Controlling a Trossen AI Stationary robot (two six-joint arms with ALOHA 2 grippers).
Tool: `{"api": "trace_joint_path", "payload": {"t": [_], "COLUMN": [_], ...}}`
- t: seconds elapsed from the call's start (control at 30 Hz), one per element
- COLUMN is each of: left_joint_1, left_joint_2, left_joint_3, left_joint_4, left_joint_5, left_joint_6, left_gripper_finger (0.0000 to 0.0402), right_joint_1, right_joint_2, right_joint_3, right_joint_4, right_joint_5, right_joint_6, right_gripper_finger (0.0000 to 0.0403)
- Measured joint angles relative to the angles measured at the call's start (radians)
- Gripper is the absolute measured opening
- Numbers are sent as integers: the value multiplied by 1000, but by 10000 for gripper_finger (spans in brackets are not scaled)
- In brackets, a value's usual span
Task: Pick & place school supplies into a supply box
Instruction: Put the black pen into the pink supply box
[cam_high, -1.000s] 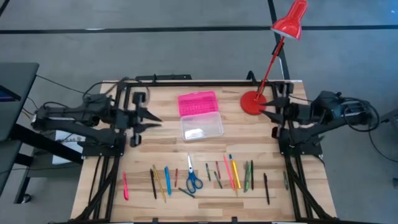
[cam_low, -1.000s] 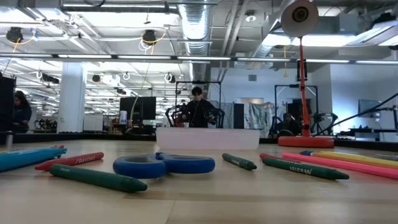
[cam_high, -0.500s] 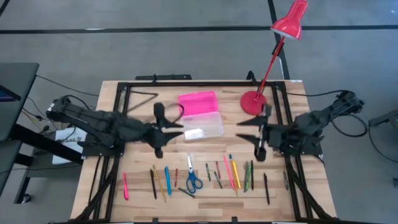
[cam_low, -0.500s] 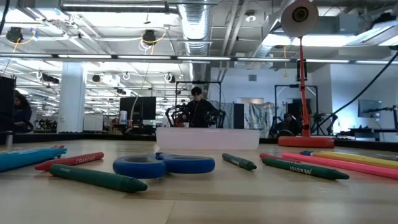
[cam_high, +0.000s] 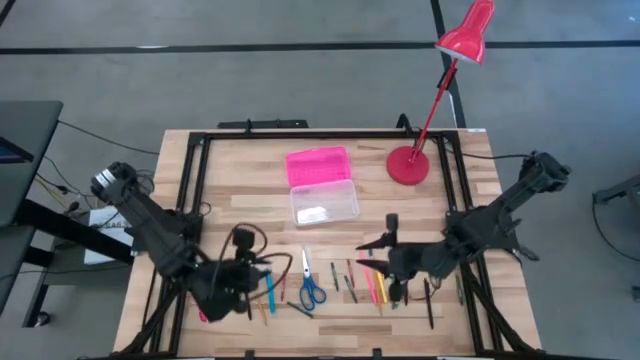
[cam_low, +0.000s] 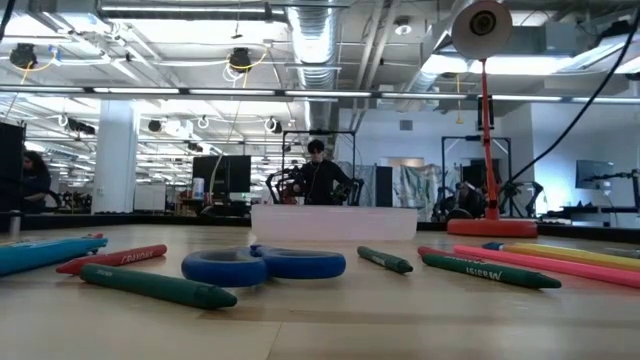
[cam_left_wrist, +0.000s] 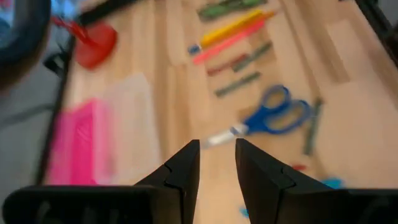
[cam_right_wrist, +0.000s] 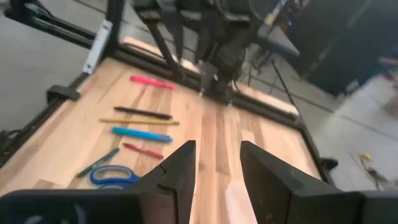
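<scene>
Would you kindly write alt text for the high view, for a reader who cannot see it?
Two dark robot arms reach over a row of pens, pencils and blue-handled scissors on a wooden table, the left gripper and right gripper both empty. Behind lie an open pink-lidded supply box and a red desk lamp.

Supplies (cam_high: 312, 291) rowed below open box (cam_high: 324, 203)

We see the supply box (cam_high: 324, 203) mid-table w/ its lid (cam_high: 318, 165) just behind it, touching. Lamp base (cam_high: 407, 166) sits right of the lid, near the back edge. Pens/pencils (cam_high: 375, 281) lie in a row along the front, scissors (cam_high: 309, 286) in the middle of that row. Left gripper (cam_high: 262, 279) is over the row's left part, right gripper (cam_high: 381, 263) over its right part.
</scene>
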Motion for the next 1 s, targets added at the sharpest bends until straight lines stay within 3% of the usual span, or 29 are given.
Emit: {"api": "trace_joint_path", "payload": {"t": [0.1,0.3,0.57,0.7,1.0], "left_joint_1": [-42,-75,-83,-103,-117], "left_joint_2": [38,126,240,272,271], "left_joint_3": [0,0,0,0,-90], "left_joint_4": [-84,-182,-218,-260,-294], "left_joint_5": [61,40,300,292,308], "left_joint_6": [-190,-498,-557,-681,-1194], "left_gripper_finger": [99,99,99,99,99], "right_joint_1": [-1,0,3,24,101], "right_joint_2": [41,122,227,248,249], "right_joint_3": [0,0,0,0,0], "right_joint_4": [8,16,53,72,88], "right_joint_5": [30,108,116,116,230], "right_joint_6": [66,207,302,367,434], "right_gripper_finger": [119,119,119,119,118]}}
